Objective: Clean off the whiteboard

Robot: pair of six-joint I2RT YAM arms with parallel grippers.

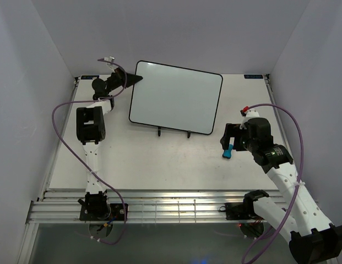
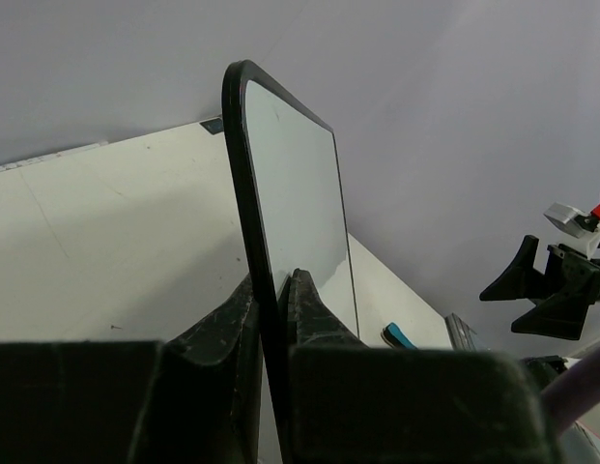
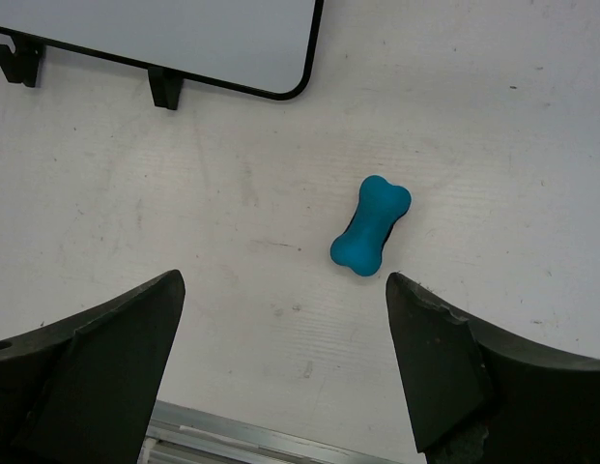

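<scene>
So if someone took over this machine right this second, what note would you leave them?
Left gripper: jaws shut on the whiteboard at its far left corner.
Right gripper: jaws open, holding nothing, above the table.
Blue eraser: lying loose on the table below the right gripper, apart from the board.
Board stands tilted on its black stand.
Done: no writing shows on the board face, so erasing looks finished.
To do: probably only to release the board.
</scene>
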